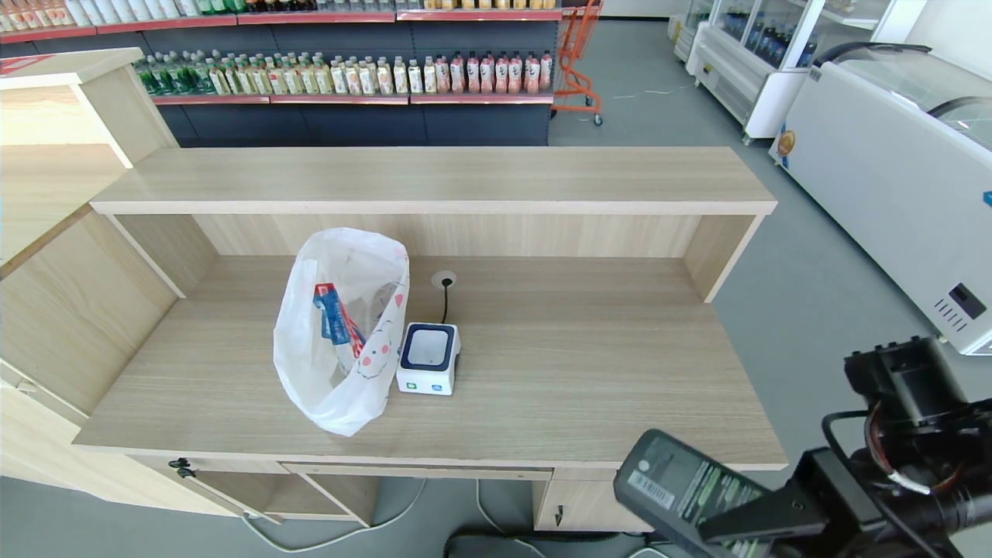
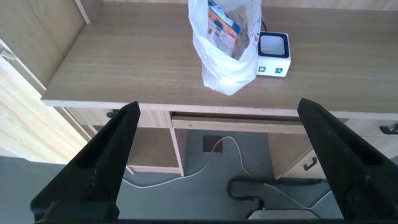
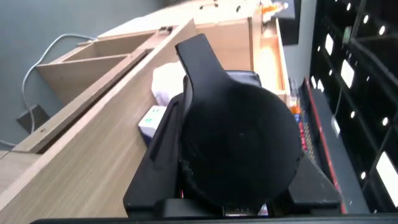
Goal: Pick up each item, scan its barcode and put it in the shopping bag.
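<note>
**Container.** Shopping bag (image 1: pixel 341 341): white plastic, standing open on the tabletop (image 1: pixel 589 364), well ahead of the right end effector (image 1: pixel 744 515) and to its left. Contents: a blue, red and white packet (image 1: pixel 335 314), upright against the bag wall. Anything deeper in the bag is too unclear to make out.

**Scanner** (image 1: pixel 428 358). White box with a dark-framed window facing up. It sits just beside the bag, on the side nearer the right end effector. A black cable (image 1: pixel 446 298) runs from its back to a round hole in the tabletop.

**Dark item** (image 1: pixel 674 484). Clamped in the right end effector and held off the front edge of the tabletop, apart from the scanner. Its barcode label (image 1: pixel 649 488) faces up.

**Left end effector** (image 2: pixel 217 112). Fingers (image 2: pixel 106 155) spread wide, nothing between them. It hangs in front of the tabletop edge, with the bag and scanner ahead of it.

**By view.**
- The head view shows the item's label.
- The right wrist view shows the item's plain, round dark face, with the scanner and bag beyond.
- The left wrist view adds the drawer front (image 2: pixel 236 124) under the tabletop.
</note>
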`<state>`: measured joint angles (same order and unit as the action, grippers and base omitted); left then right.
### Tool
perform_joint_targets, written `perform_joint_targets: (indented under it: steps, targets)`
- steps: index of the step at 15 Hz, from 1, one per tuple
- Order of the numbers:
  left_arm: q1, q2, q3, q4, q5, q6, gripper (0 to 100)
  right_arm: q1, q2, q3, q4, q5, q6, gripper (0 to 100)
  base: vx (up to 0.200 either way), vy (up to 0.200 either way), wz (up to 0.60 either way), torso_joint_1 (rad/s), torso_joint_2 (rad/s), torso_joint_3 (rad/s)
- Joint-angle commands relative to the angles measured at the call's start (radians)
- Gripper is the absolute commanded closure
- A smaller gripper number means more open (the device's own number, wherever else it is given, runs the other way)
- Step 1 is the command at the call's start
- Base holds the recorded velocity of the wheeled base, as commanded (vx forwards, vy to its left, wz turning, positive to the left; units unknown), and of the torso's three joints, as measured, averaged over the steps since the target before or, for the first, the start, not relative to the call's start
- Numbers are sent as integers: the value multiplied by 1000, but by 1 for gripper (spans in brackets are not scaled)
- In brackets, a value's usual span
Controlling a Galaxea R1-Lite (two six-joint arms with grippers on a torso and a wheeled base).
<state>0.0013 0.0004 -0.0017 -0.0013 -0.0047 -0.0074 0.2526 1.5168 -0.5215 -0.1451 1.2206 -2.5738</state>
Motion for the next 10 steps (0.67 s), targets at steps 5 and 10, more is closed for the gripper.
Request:
perform_joint_targets:
  steps: [5, 10]
  targets:
    - [0, 0, 0, 0, 0, 0, 0, -411, -237, -29, -82, -10, 460, 100, 0, 0, 0, 0, 0, 0]
    - [2, 0, 0, 0, 0, 0, 0, -435, -267, 74, -45, -10, 816, 100, 0, 0, 0, 0, 0, 0]
